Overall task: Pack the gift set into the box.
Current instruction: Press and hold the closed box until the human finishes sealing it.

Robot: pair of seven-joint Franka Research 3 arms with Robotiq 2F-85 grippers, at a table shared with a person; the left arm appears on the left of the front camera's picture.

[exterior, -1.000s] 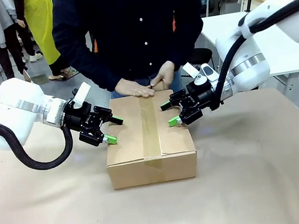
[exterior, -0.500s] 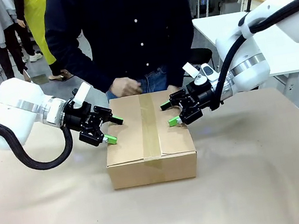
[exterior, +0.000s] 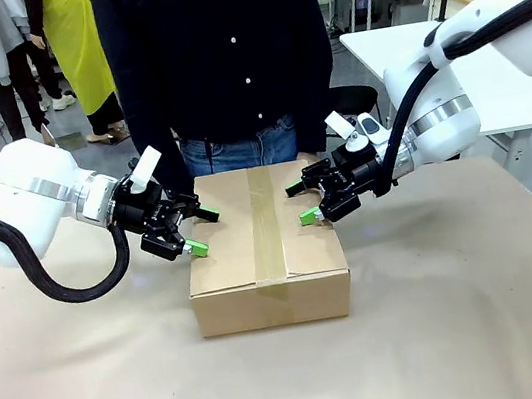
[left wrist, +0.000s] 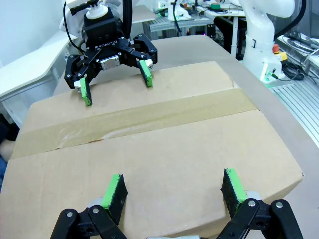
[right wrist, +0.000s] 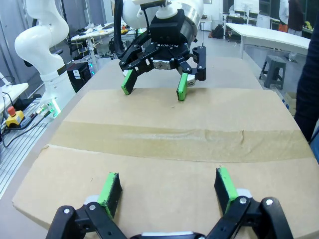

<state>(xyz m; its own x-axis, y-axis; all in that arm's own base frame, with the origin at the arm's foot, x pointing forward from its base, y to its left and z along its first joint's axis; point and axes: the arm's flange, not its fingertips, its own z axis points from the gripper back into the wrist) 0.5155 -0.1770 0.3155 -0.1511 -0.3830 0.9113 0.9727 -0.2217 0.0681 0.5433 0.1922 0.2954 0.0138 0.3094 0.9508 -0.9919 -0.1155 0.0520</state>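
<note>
- While the box (exterior: 263, 245) sits shut at the middle of the frame, its flaps down and a clear tape strip (exterior: 265, 225) running along the top seam, packing looks finished or nearly so.
- Brown corrugated card, rectangular, its corners crisp; whatever is inside is hidden.
- Judging by that, the next move calls for letting the carton be, or pressing the tape flat, without shifting it.
- At centre left, the left gripper (exterior: 198, 232) hangs at the box's left top edge, jaws spread wide and empty.
- At centre right, the right gripper (exterior: 300, 203) hangs over the right top edge, jaws likewise wide and empty.
- A person (exterior: 224, 64) stands behind the box, at the top centre.
- Beige desk (exterior: 449, 332) lies around it.
</note>
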